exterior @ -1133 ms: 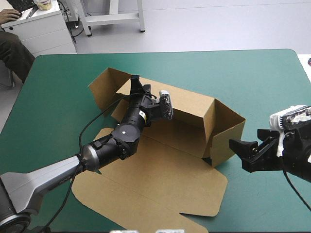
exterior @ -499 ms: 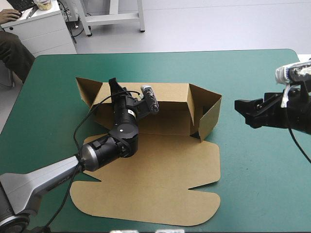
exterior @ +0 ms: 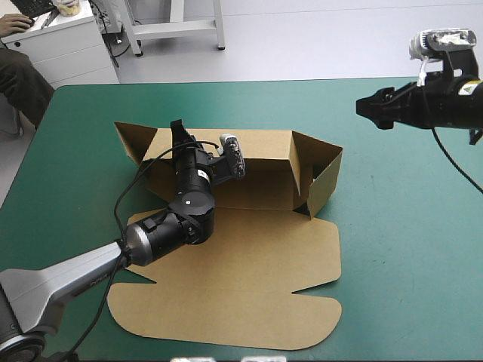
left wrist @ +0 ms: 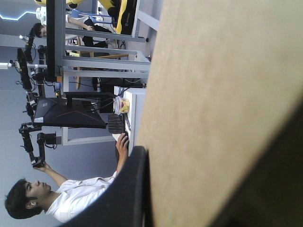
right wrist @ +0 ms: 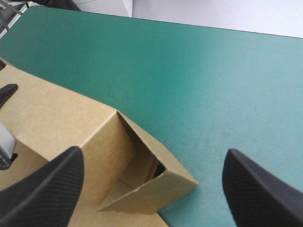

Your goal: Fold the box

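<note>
Two pincers, one at work: left pincer (exterior: pixel 178 134) clamps the box (exterior: pixel 249 256), right pincer (exterior: pixel 367 105) hangs spread and empty.
Note that the box lies at the middle of the tabletop (exterior: pixel 392 249), rear wall (exterior: pixel 264 147) upright, lid panel flat toward the near edge. The left pincer is all but closed on the rear wall's top edge, evidently to steady it; the right hovers above the far right corner, likely to approach the angled end flap (exterior: pixel 324 177).

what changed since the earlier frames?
The left tool swung the box toward the left side of the table, squaring it with the edges. The right tool lifted away toward the far right corner. Unchanged: left tool shut on the box, right tool open.
</note>
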### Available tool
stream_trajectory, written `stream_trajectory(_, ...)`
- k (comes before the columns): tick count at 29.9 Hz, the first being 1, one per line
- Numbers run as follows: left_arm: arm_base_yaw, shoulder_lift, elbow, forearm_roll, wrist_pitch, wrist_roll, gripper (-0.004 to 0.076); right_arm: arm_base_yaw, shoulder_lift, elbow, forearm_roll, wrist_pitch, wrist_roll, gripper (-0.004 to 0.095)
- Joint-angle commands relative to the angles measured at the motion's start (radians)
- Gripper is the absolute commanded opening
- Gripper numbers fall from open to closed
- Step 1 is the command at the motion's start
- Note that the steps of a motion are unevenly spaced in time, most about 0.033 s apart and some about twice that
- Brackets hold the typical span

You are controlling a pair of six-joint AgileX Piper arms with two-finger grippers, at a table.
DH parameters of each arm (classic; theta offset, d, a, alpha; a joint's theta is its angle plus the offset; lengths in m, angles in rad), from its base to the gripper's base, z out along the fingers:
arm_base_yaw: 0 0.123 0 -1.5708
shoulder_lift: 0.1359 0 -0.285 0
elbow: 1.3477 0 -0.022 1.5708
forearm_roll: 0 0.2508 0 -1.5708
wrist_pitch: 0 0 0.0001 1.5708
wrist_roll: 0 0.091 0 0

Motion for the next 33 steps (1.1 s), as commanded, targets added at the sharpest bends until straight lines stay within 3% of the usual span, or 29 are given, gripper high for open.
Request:
stream_trajectory(1, 0.001, -0.026, -0.023, 0.039, -0.005, -0.013, -0.0010, -0.002, 0.047, -0.079, 0.043, -0.040, -0.001, 0.0737)
stream_trajectory(15, 0.001, 0.057, -0.023, 0.077, -0.037, -0.026, -0.0010, 0.014, 0.301, -0.151, -0.001, -0.063, -0.001, 0.0737)
stream_trajectory(24, 0.001, 0.057, -0.038, 0.101, -0.050, -0.078, -0.0009, 0.125, 0.386, -0.153, -0.201, -0.174, 0.065, 0.0737)
stream_trajectory(33, 0.001, 0.057, -0.044, 0.097, -0.050, -0.078, -0.0008, 0.159, 0.427, -0.153, -0.265, -0.093, 0.110, 0.0737)
